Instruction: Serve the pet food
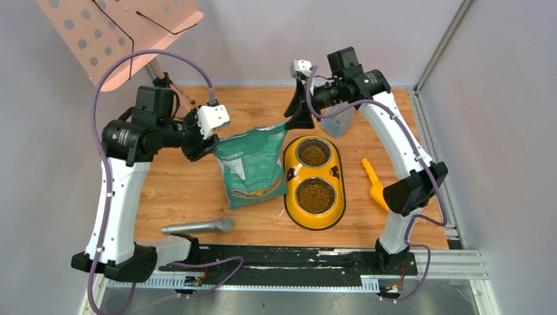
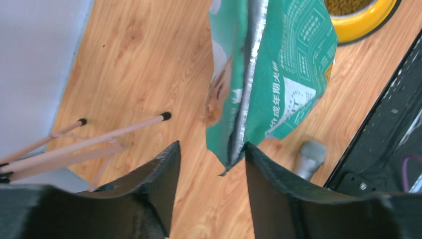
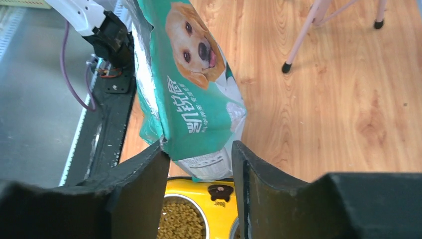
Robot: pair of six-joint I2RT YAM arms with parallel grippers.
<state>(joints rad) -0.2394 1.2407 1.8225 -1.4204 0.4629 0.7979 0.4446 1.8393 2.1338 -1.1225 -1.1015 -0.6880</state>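
Fingers (image 2: 159, 174) of the left end effector (image 2: 211, 145) stand apart. An upper corner of the green bag (image 2: 278, 74) pokes into the gap, its silver seam just beside one finger and clear of the other, so nothing is clamped there. The right end effector (image 3: 198, 144) has the bag's opposite corner beside one of its parted fingers. It is not pinching that corner, as the far finger stands clear of it in the wrist view.

From above, the bag (image 1: 253, 167) is between the two arms over the wooden worktop (image 1: 190, 190), just left of the yellow feeder (image 1: 289, 177). The pet food (image 1: 314, 197) fills both steel bowls of the feeder, one heap in the near bowl and one in the far. A yellow scoop (image 1: 374, 184) lies on the worktop right of the feeder, under the right arm. A grey microphone (image 1: 197, 227) lies near the front edge, well apart from the bag.
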